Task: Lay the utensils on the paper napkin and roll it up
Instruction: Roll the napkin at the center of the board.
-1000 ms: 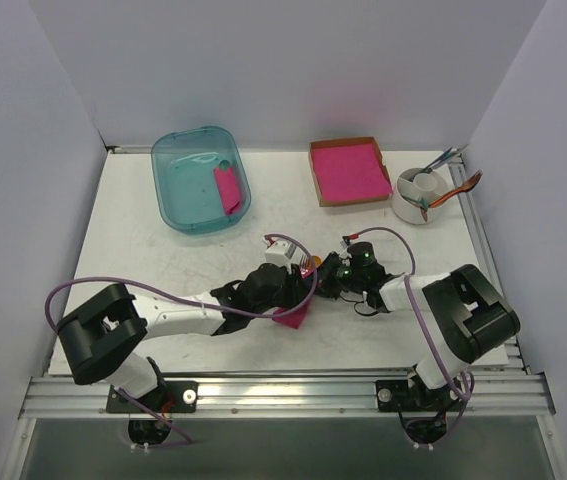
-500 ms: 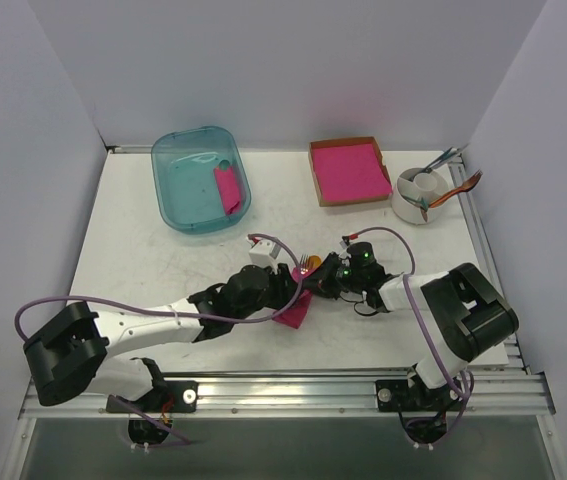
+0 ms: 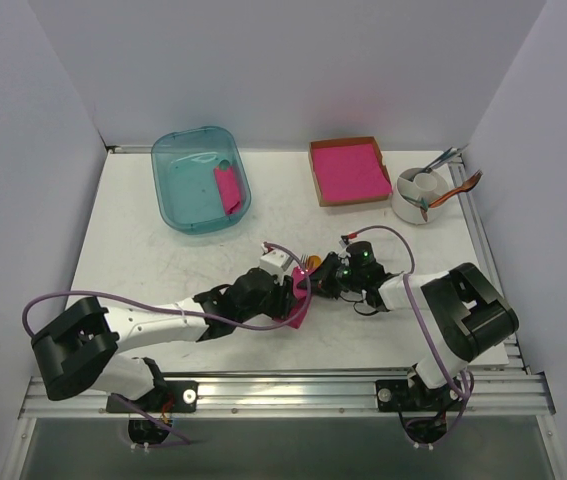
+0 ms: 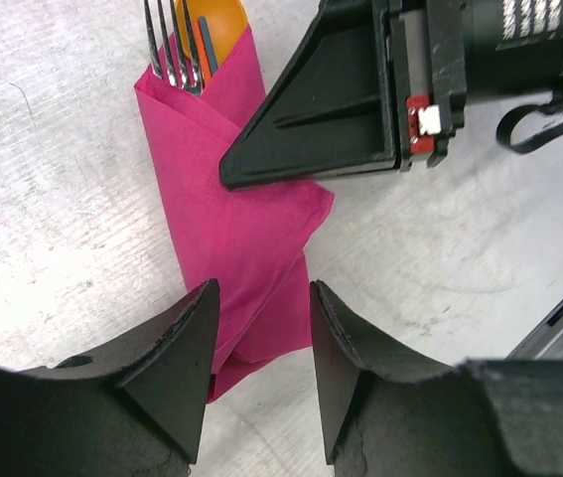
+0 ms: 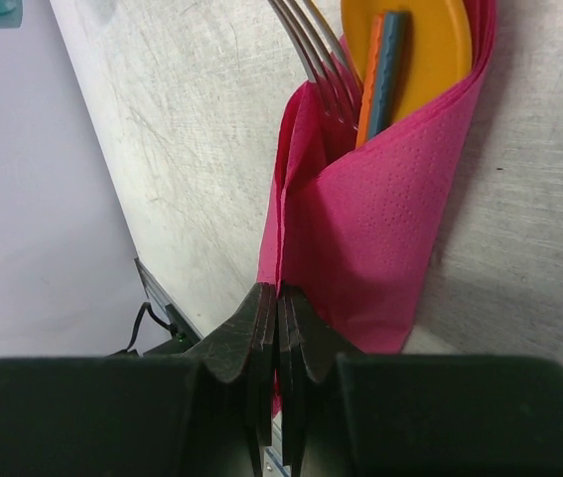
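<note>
The magenta paper napkin (image 4: 246, 224) lies folded around the silver-grey fork (image 4: 167, 50) and the orange spoon (image 4: 219, 22), whose heads stick out of its top. My left gripper (image 4: 259, 348) is open, its jaws on either side of the napkin's lower end. My right gripper (image 5: 278, 303) is shut on the napkin's (image 5: 370, 238) folded left edge, below the fork (image 5: 316, 60) and spoon (image 5: 420, 35). In the top view the napkin (image 3: 297, 303) sits between the left gripper (image 3: 285, 293) and the right gripper (image 3: 319, 283) at the table's middle front.
A teal bin (image 3: 178, 200) at the back left holds a pink roll (image 3: 228, 188). A cardboard tray with a pink stack (image 3: 348, 170) and a white cup of cutlery (image 3: 421, 195) stand at the back right. A teal-and-orange handle (image 5: 380, 70) lies across the spoon.
My left gripper drew back to the left, then came right again over the napkin's lower end. The napkin looks narrower and more folded. The right gripper has stayed put.
</note>
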You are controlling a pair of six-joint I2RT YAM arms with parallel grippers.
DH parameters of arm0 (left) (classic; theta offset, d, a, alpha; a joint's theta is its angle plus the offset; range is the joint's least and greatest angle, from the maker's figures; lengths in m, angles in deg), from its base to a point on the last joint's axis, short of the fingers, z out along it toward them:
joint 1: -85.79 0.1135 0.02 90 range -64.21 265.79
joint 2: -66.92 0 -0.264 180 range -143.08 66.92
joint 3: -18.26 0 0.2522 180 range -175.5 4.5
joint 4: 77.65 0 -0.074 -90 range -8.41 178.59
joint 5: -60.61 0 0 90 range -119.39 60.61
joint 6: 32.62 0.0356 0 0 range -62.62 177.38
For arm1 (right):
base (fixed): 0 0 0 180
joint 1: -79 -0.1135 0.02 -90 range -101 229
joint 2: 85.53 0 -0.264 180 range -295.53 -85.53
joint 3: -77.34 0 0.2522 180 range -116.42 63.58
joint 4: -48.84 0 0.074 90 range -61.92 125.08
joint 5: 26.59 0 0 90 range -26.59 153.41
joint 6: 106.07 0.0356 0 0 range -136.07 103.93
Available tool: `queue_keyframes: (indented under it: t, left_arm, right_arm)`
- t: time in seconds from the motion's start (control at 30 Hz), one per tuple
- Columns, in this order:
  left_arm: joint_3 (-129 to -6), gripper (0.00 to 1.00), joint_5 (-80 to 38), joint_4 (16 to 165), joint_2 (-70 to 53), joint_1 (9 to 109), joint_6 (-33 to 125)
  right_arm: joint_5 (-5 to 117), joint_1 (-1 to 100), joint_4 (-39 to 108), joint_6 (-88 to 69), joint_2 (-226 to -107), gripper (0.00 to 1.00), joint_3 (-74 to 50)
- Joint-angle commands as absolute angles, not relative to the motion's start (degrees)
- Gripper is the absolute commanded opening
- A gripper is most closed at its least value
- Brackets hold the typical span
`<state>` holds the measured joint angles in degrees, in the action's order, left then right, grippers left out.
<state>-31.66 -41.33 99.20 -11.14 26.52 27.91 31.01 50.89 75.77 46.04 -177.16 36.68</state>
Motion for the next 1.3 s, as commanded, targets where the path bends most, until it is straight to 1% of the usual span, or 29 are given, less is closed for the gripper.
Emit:
queue_keyframes:
  t: [0.0, 0.23, 0.3, 0.33, 0.47, 0.53, 0.57, 0.63, 0.67, 0.73, 0.87, 0.9, 1.07, 1.1, 1.27]
  left_arm:
    - [-34.1, 0.50, -39.8, 98.1, -12.4, 26.2, 32.8]
    - [-34.2, 0.49, -36.2, 99.6, -14.2, 26.3, 35.3]
    - [-34.5, 0.45, -36.4, 99.1, -15.0, 26.2, 35.6]
    - [-34.9, 0.41, -36.6, 98.9, -15.3, 26.3, 35.7]
    - [-35.8, 0.32, -36.2, 98.6, -17.4, 26.2, 36.1]
    - [-35.8, 0.28, -36.0, 98.8, -17.8, 26.2, 36.3]
    - [-35.8, 0.24, -35.9, 99.1, -17.9, 26.2, 36.5]
    - [-35.8, 0.20, -35.8, 99.5, -18.0, 26.2, 36.7]
    - [-35.7, 0.16, -35.8, 99.6, -18.0, 26.1, 36.9]
    - [-35.7, 0.13, -35.9, 99.6, -18.1, 26.2, 37.2]
    - [-35.8, 0.11, -35.7, 99.8, -18.2, 26.2, 37.3]
    - [-35.8, 0.11, -35.6, 99.8, -18.2, 26.2, 37.4]
    - [-36.1, 0.11, -35.4, 100.2, -18.9, 25.8, 37.7]
    - [-36.2, 0.11, -35.3, 100.2, -19.0, 25.7, 37.8]
    - [-36.9, 0.11, -36.1, 99.5, -19.6, 25.5, 38.1]
  right_arm:
    - [31.2, 51.1, 75.0, 44.8, -175.9, 0.00, 34.6]
    - [31.2, 51.1, 74.5, 44.7, -176.1, 0.01, 34.0]
    - [31.2, 51.1, 74.3, 44.7, -175.9, 0.01, 33.9]
    - [31.3, 51.0, 74.2, 44.6, -175.9, 0.01, 33.8]
    - [31.4, 51.1, 73.6, 44.4, -175.7, 0.02, 33.6]
    - [31.5, 51.1, 73.4, 44.4, -175.6, 0.05, 33.6]
    - [31.6, 51.1, 73.3, 44.4, -175.5, 0.06, 33.6]
    - [31.6, 51.0, 73.0, 44.4, -175.4, 0.10, 33.6]
    - [31.6, 51.0, 73.0, 44.3, -175.4, 0.11, 33.6]
    - [31.6, 51.0, 72.6, 44.2, -175.2, 0.16, 33.6]
    - [31.9, 51.0, 70.6, 43.6, -173.8, 0.24, 33.6]
    - [32.3, 51.0, 70.1, 43.1, -173.4, 0.27, 33.6]
    - [32.9, 51.0, 67.1, 42.0, -171.0, 0.32, 34.0]
    - [33.1, 50.9, 65.8, 41.8, -169.9, 0.34, 33.8]
    - [34.5, 50.6, 59.7, 39.6, -167.2, 0.35, 33.1]
